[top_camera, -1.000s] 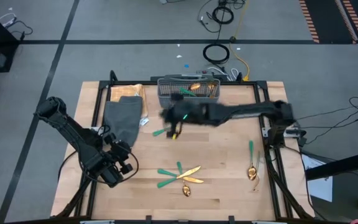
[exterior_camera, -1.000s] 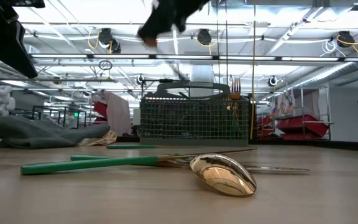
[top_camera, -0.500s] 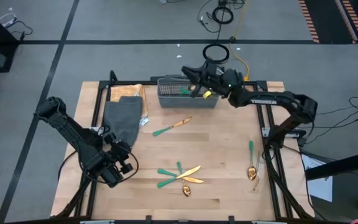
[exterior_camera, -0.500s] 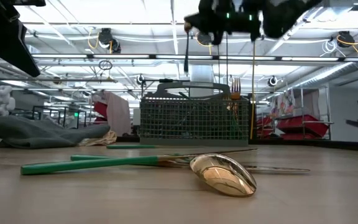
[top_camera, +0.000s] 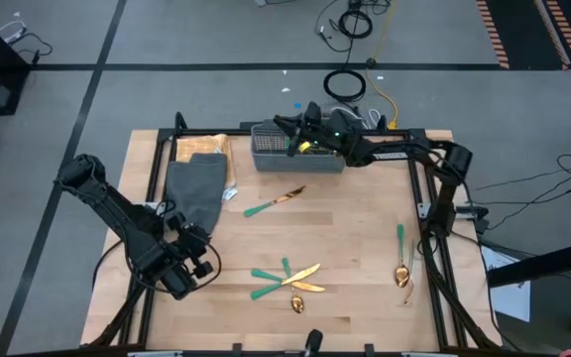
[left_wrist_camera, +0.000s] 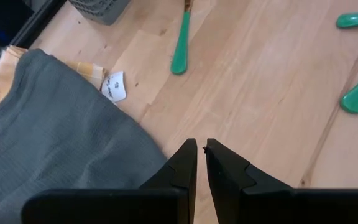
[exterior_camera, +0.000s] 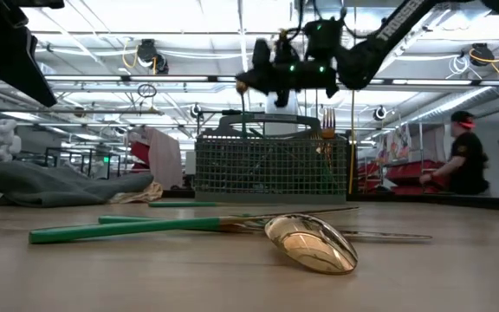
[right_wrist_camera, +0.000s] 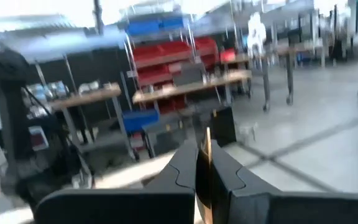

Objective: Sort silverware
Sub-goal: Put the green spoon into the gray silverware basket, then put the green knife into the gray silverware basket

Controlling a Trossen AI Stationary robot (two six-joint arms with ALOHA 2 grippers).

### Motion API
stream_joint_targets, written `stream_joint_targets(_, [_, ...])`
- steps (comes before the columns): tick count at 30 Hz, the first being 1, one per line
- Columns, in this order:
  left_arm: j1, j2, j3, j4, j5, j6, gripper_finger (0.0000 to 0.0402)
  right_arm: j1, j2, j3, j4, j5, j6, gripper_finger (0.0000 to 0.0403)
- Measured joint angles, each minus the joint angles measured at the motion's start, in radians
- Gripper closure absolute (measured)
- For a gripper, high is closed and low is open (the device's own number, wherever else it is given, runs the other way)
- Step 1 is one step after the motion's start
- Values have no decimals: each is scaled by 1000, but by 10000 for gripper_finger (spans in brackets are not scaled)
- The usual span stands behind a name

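The grey mesh basket (top_camera: 269,159) stands at the table's far edge, with gold utensils upright in it (exterior_camera: 327,130). My right gripper (top_camera: 288,133) hovers above the basket's left part (exterior_camera: 223,169), shut on one slim utensil (exterior_camera: 243,113). More green-handled silverware lies flat on the wood: a knife (top_camera: 276,201) mid-table, a crossed cluster (top_camera: 285,278) with a gold spoon (exterior_camera: 312,243) near the front, and two pieces (top_camera: 401,258) at the right. My left gripper (top_camera: 194,270) waits slightly open at the near left, holding nothing (left_wrist_camera: 199,155). My right gripper pinches the utensil between its two fingers (right_wrist_camera: 182,171) by a gold part (right_wrist_camera: 207,142). The fingers come from the side. The utensil hangs straight down below them, lifted clear of the table, with its lower end (exterior_camera: 243,132) at the basket's rim.
A grey folded cloth (top_camera: 198,188) lies at the far left on a yellow patterned cloth (top_camera: 211,147), with a small white tag (left_wrist_camera: 115,86) beside it. Bare wood shows between the knife and the near cluster. A person (exterior_camera: 464,165) stands in the room behind the table.
My right gripper rose from mid-table beside the knife and swung to the far edge carrying the utensil. It then moved a little toward the table's left and came lower over the basket, so the utensil now hangs down to the basket's rim.
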Motion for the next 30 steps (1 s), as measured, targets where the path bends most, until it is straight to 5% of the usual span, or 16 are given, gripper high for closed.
stream_joint_targets(5, [0, 0, 0, -1, 18, 1, 358, -12, 23, 3, -25, -26, -3, 396])
stream_joint_targets(17, [0, 0, 0, 0, 20, 0, 358, -10, 10, 2, -58, -27, 2, 298])
stream_joint_targets(21, [0, 0, 0, 0, 5, 1, 358, 3, -18, -2, -95, -171, 1, 277])
stream_joint_targets(25, [1, 0, 0, -2, -14, 2, 358, 101, -111, 4, -367, -280, -170, 265])
stream_joint_targets(30, [4, 0, 0, 1, -52, 1, 358, 250, -115, 132, -880, -100, -453, 262])
